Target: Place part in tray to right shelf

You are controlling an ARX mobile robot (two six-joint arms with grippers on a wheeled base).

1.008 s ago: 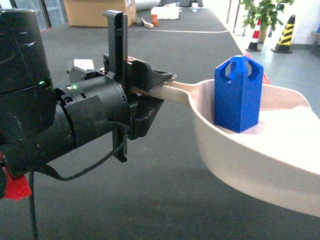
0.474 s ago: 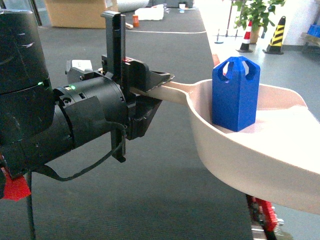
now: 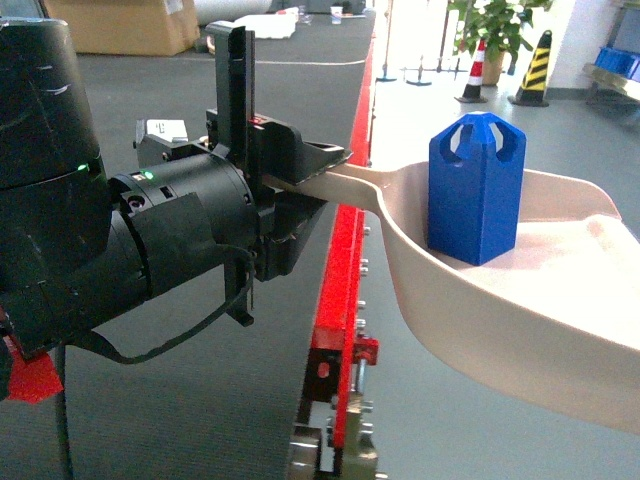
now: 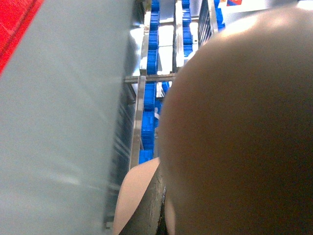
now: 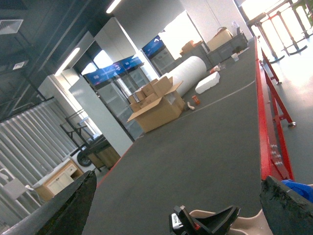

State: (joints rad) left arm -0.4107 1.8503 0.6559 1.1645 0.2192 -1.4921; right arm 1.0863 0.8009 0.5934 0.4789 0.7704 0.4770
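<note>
Head view, nearest first: the left arm fills the left side, its black end effector (image 3: 300,185) clamped on the flat handle of a pale beige scoop-shaped tray (image 3: 480,300). The handle runs rightward from the end effector, so the tray's long axis goes left to right across the view, bowl at far right, rim raised, held roughly level above the floor.

The part (image 3: 477,187), a small bright-blue block w/ arched cut-outs near its bevelled top, stands upright inside the bowl, toward the handle end, right of the end effector.

Below and beyond the tray: a red metal frame rail (image 3: 338,270) running away from the camera, dark grey table top to its left, paler floor to its right. Far back: cardboard box, potted plant, striped traffic cones.

Left wrist view: mostly the tray's blurred underside close up; beyond it, steel racking w/ blue crates (image 4: 147,134), prob. the shelf area, though which rack is the right shelf can't be told.

Right wrist view: right end effector (image 5: 176,196) fingers spread wide, nothing held. Left arm alone carries the load.
</note>
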